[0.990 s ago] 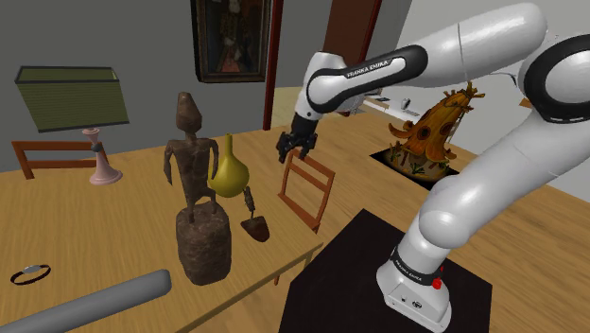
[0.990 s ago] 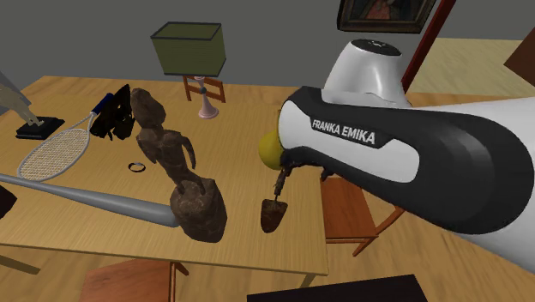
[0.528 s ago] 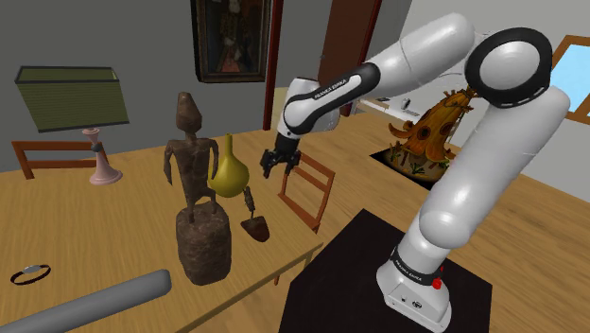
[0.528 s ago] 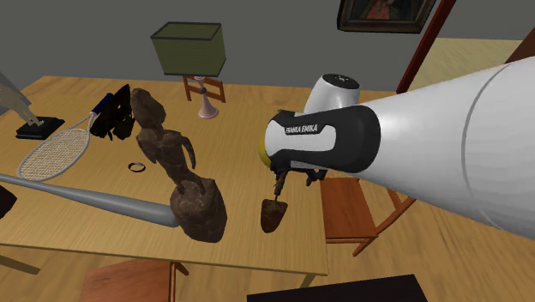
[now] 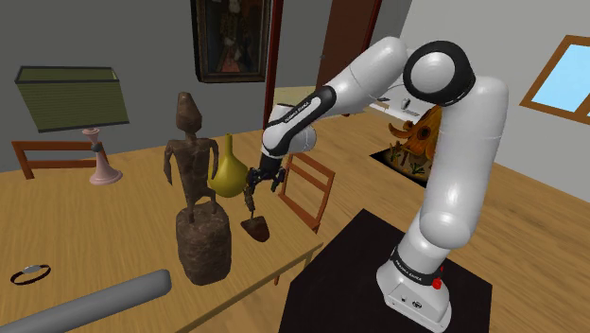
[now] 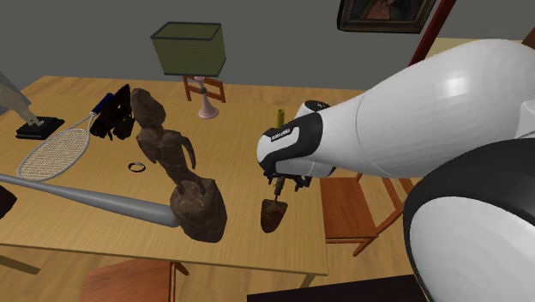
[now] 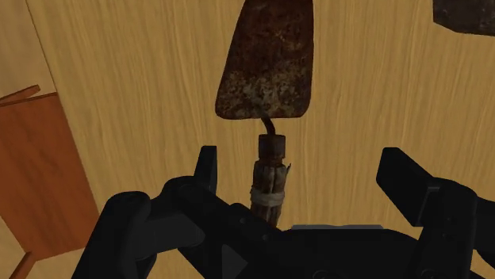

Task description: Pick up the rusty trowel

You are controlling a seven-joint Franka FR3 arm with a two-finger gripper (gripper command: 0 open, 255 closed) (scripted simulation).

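Shoulder view: one broad table [image 5: 113, 222] of pale, straight-grained wood carries everything here. My arm [image 5: 454, 142], smooth white with dark joints, arcs out over it. One rough brown statue [image 5: 194, 184], a thin figure on a lumpy block, stands near the table's front. Behind it is one lamp [image 5: 71, 99] with a boxy olive shade. Two reddish wooden chairs stand at the table's edges. One glossy yellow vase [image 5: 227, 170], shaped like a gourd, sits just beside my gripper [image 5: 252, 192].

The single trowel [image 7: 266, 63] rests on the table right under me, near the statue's block. It has a pitted, rust-brown triangular blade, a bent neck and a stubby wrapped handle. My two black fingers [image 7: 208, 166] stand wide apart either side of that handle, touching nothing and holding nothing.
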